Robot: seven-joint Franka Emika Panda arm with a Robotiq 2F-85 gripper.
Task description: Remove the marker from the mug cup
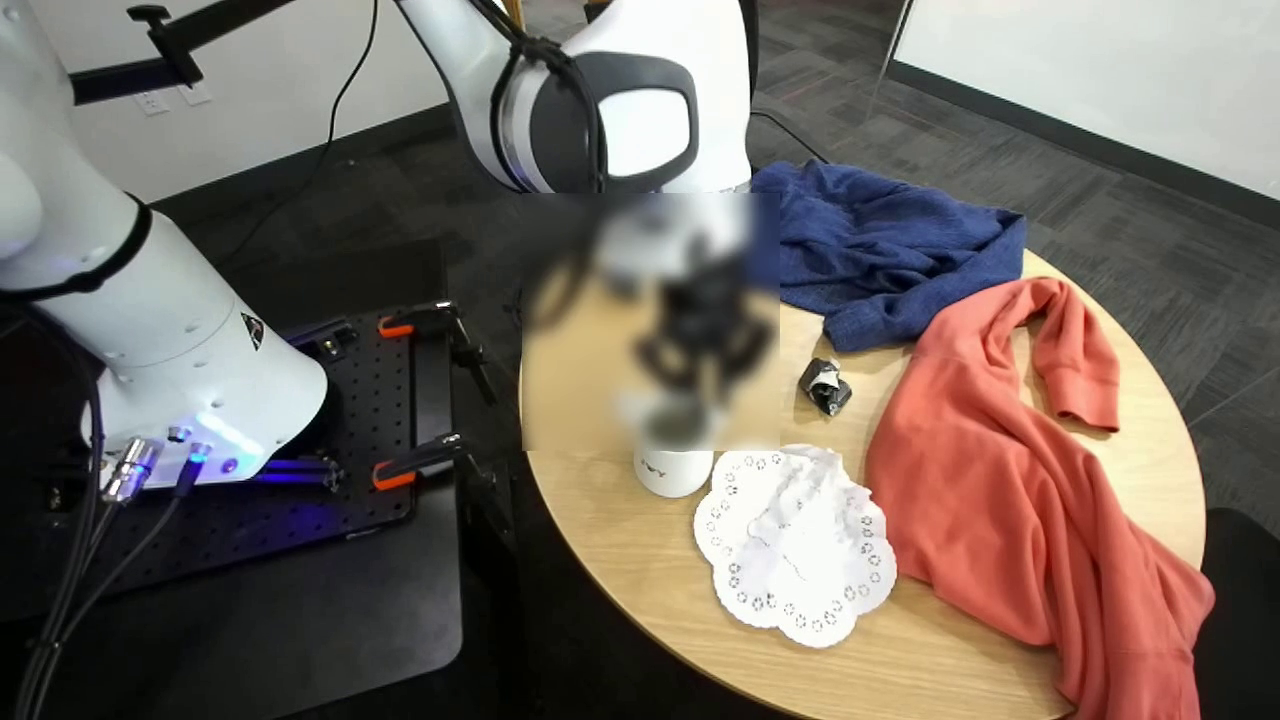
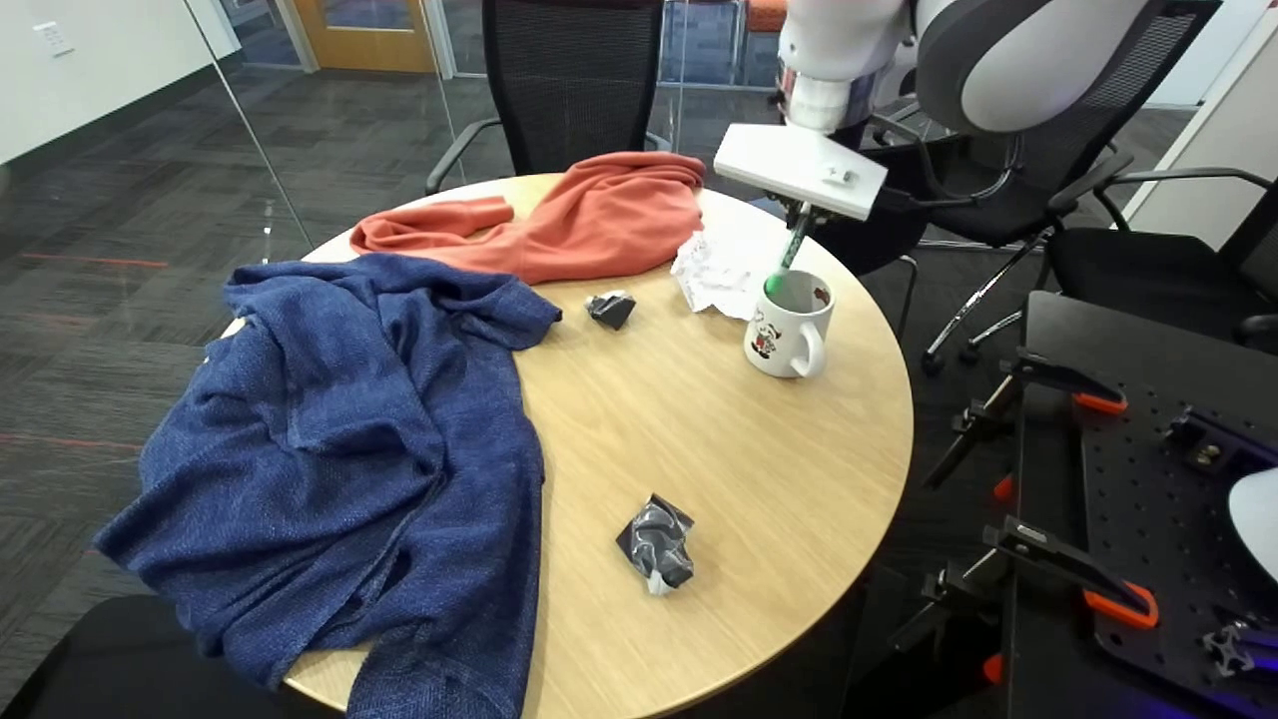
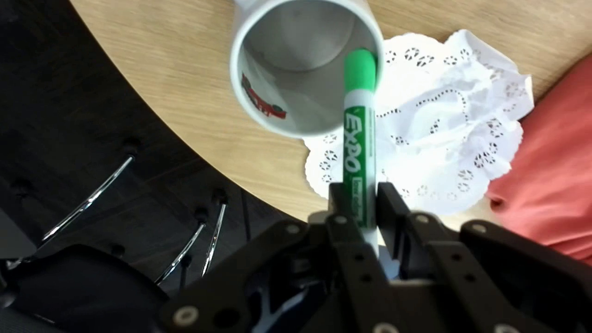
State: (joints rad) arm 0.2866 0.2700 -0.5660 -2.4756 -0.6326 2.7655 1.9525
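Green-and-white slim marker [image 3: 359,150] pinched in your black two-finger gripper [image 3: 363,198], cap end at mouth of white ceramic mug [image 2: 784,342]. Likely extraction step; next, lift along its tilt.

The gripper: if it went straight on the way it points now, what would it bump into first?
Probably the mug. The gripper holds the marker, whose green end points into that mug, so the marker would likely touch its inside first; whether wall or bottom, I cannot tell.
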